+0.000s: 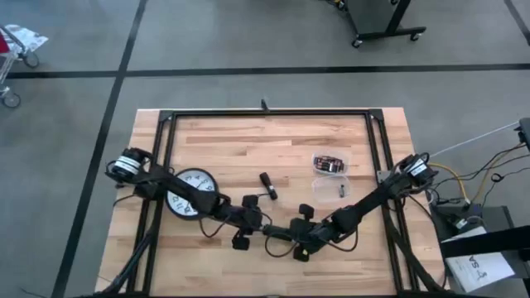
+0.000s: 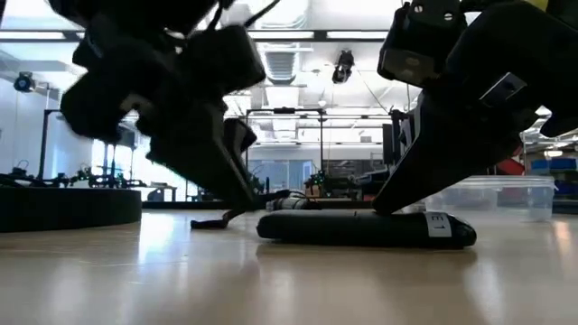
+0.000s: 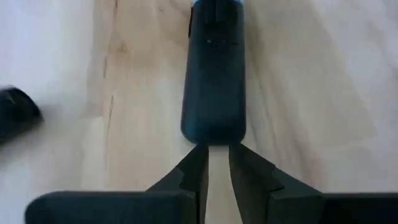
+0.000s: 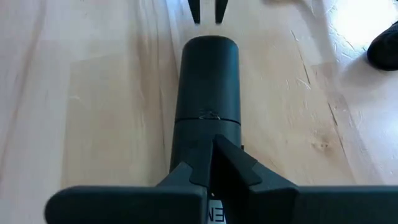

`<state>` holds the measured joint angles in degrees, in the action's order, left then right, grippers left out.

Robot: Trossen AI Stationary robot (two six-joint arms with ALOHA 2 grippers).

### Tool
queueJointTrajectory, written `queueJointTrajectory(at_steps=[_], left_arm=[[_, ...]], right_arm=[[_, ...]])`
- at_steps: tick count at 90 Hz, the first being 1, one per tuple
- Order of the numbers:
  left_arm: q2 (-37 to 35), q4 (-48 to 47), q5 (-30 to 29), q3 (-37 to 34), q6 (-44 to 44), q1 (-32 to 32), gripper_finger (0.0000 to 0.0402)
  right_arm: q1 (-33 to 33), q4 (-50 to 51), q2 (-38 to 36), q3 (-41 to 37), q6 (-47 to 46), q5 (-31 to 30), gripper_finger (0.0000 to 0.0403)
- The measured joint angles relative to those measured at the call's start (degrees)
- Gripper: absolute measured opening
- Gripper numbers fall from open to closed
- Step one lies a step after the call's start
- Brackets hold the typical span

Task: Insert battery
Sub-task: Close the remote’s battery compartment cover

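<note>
Closest to the front edge of the table (image 1: 207, 141), a dark remote (image 2: 361, 227) lies flat between both arms. The right gripper (image 4: 211, 163) sits on one end of it, fingers pretty much together on top. The left gripper (image 3: 216, 163) is just off the other end, fingers slightly apart, holding nothing. Further back: a wall clock (image 1: 190, 192), a small dark piece (image 1: 267, 184), and a clear plastic box (image 1: 330, 165) with batteries.

Both arms reach low toward the table's front middle, left gripper (image 3: 217, 165) slightly parted, right gripper (image 4: 213, 163) closed.
</note>
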<state>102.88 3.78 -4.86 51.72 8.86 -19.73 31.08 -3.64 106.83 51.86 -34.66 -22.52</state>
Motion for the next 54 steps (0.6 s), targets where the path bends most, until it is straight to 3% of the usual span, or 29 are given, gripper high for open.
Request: queueJointTrajectory(at_steps=[26,54], left_arm=[[2.52,6.30,-0.11,0.00,-0.30,0.00,0.0038],[1.71,6.08,-0.18,-0.01,-0.80,0.00,0.0038]], right_arm=[[0.01,-0.02,0.00,0.00,-0.32,-0.01,0.0000],[0.01,-0.02,0.00,0.00,-0.32,-0.01,0.0000]])
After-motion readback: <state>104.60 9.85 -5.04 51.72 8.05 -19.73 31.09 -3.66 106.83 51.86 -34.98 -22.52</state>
